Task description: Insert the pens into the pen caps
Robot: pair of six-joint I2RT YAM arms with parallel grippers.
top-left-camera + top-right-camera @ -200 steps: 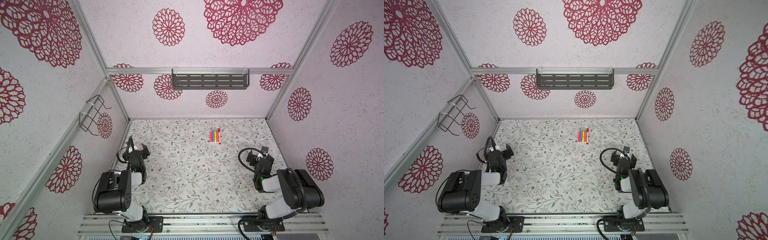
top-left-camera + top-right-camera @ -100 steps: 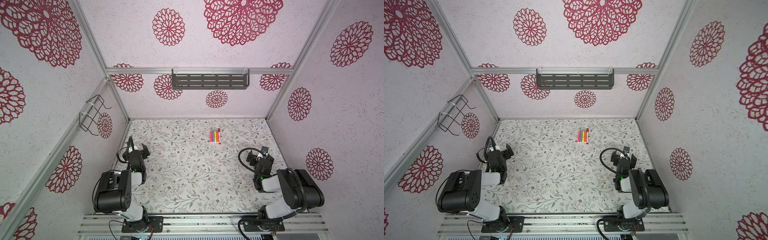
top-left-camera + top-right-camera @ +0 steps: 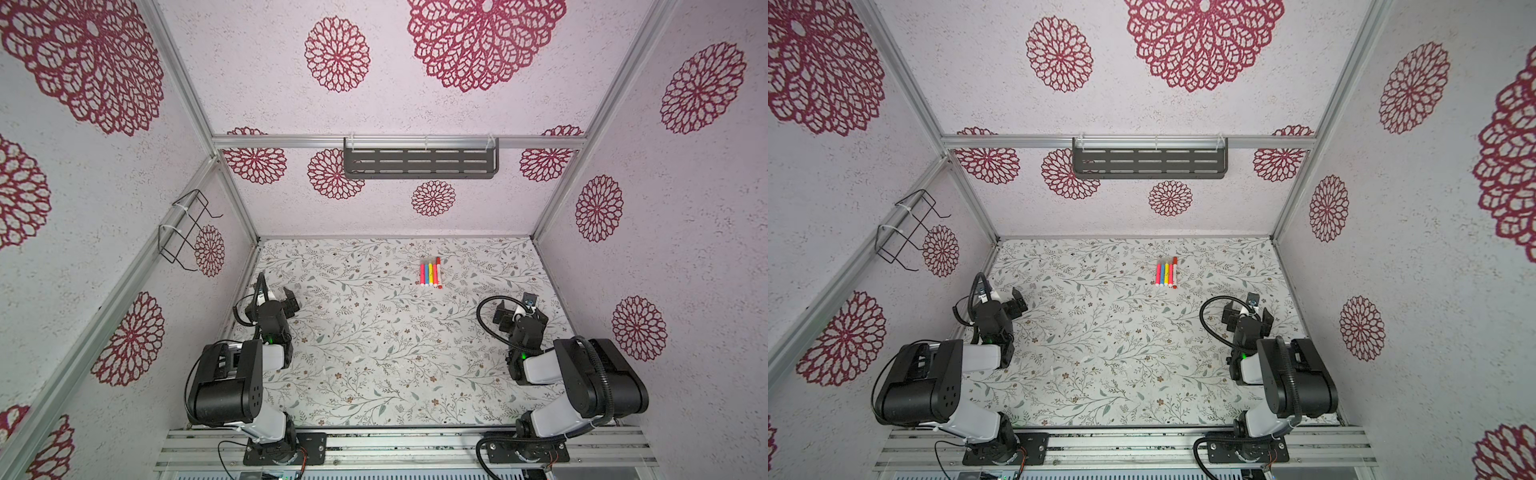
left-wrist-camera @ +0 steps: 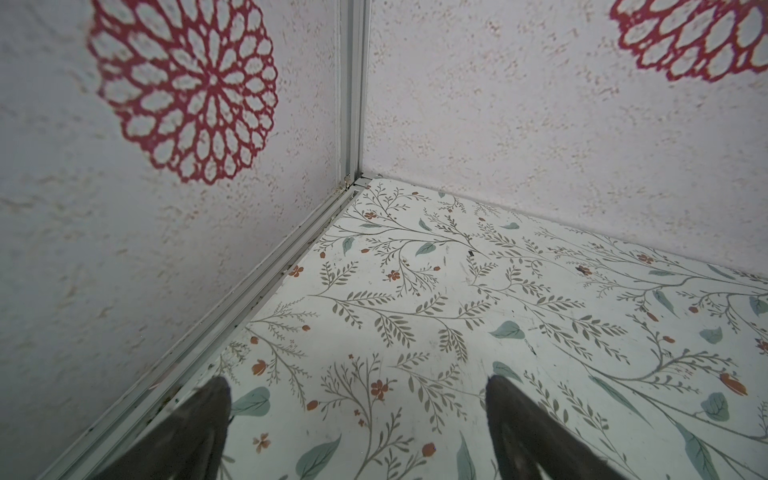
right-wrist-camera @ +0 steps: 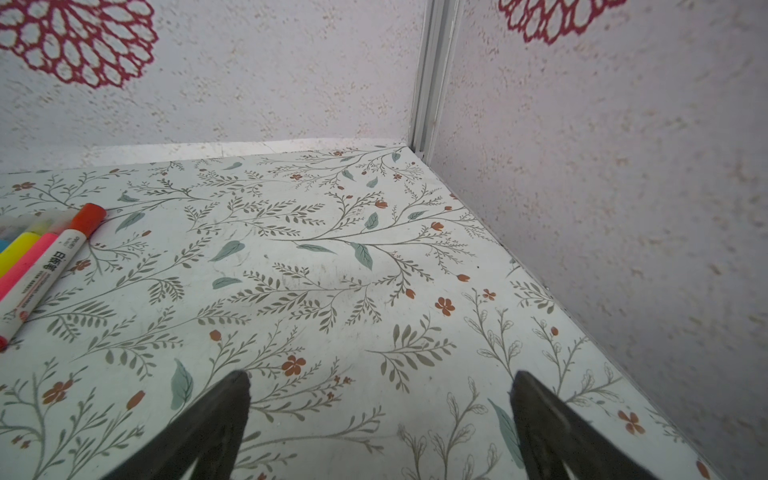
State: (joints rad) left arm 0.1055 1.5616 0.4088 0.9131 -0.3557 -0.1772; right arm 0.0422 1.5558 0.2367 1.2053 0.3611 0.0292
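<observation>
Several short pens (image 3: 431,274) (image 3: 1167,274) lie side by side on the floral table, far back and right of middle: pink, blue, yellow, another pink, and a white-barrelled one with a red cap (image 5: 87,215). Pale translucent pen caps (image 5: 52,217) sit at the far ends of the others; I cannot tell how firmly they are seated. My left gripper (image 3: 274,300) (image 4: 356,384) rests open and empty by the left wall. My right gripper (image 3: 519,314) (image 5: 380,378) is open and empty too, at the right, nearer than the pens.
Walls close the floral table (image 3: 374,324) on three sides. A black slotted shelf (image 3: 419,163) hangs on the back wall and a wire rack (image 3: 185,228) on the left wall. Two tiny pale bits (image 3: 356,358) lie on the mat near the front, too small to identify.
</observation>
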